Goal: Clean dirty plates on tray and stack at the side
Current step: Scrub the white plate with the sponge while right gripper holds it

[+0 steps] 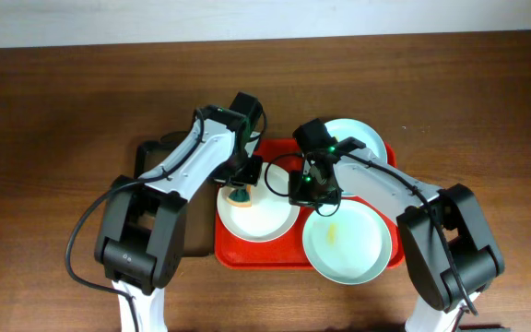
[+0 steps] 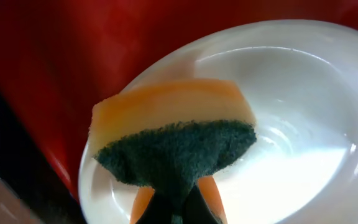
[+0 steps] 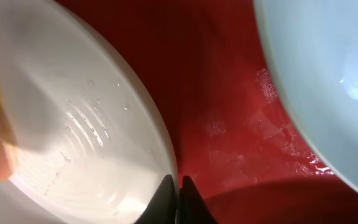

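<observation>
The red tray (image 1: 284, 254) holds three plates. My left gripper (image 1: 241, 189) is shut on a yellow sponge with a green scouring face (image 1: 239, 195) and holds it on the front-left white plate (image 1: 265, 221). In the left wrist view the sponge (image 2: 173, 124) sits in the jaws (image 2: 176, 202) over that plate (image 2: 303, 124). My right gripper (image 1: 308, 189) is shut on this plate's right rim; the right wrist view shows its fingers (image 3: 179, 190) pinching the rim of the plate (image 3: 73, 124). A pale plate with a yellow smear (image 1: 347, 244) is at the front right. Another plate (image 1: 358, 136) is at the back right.
A black tray (image 1: 147, 152) lies left of the red tray, mostly under my left arm. Bare wooden table (image 1: 44, 138) surrounds both trays. In the right wrist view the pale blue plate (image 3: 328, 74) lies right of a wet strip of red tray (image 3: 229, 124).
</observation>
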Controlling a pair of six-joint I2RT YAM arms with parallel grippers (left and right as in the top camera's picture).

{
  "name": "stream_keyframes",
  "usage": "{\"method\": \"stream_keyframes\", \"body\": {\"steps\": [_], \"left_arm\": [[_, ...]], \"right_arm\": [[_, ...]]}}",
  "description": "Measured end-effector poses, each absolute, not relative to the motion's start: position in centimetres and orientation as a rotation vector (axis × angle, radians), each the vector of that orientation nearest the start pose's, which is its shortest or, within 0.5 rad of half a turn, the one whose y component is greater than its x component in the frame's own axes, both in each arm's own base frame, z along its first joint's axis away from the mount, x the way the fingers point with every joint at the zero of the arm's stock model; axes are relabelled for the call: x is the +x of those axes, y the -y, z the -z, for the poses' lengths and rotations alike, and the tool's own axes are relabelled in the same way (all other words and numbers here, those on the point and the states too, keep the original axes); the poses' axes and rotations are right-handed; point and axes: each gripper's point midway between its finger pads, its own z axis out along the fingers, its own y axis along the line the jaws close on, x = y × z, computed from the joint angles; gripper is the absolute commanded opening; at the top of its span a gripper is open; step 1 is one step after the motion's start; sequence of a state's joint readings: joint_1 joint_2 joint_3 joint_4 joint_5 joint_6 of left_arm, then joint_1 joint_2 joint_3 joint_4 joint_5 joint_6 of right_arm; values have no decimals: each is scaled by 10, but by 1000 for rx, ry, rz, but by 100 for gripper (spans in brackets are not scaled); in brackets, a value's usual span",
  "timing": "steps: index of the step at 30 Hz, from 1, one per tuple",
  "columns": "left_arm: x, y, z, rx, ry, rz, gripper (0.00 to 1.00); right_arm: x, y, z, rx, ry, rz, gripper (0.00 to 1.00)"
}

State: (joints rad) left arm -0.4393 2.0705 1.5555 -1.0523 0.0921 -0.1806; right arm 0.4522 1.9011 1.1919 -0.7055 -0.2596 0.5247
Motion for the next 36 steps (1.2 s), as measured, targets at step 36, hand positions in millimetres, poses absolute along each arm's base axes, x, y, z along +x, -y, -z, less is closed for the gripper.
{"method": "stream_keyframes", "body": {"steps": [36], "left_arm": [[345, 175, -45, 422, -3097, 192, 0]], "right_arm": [[312, -201, -12, 84, -3088, -471, 4]]}}
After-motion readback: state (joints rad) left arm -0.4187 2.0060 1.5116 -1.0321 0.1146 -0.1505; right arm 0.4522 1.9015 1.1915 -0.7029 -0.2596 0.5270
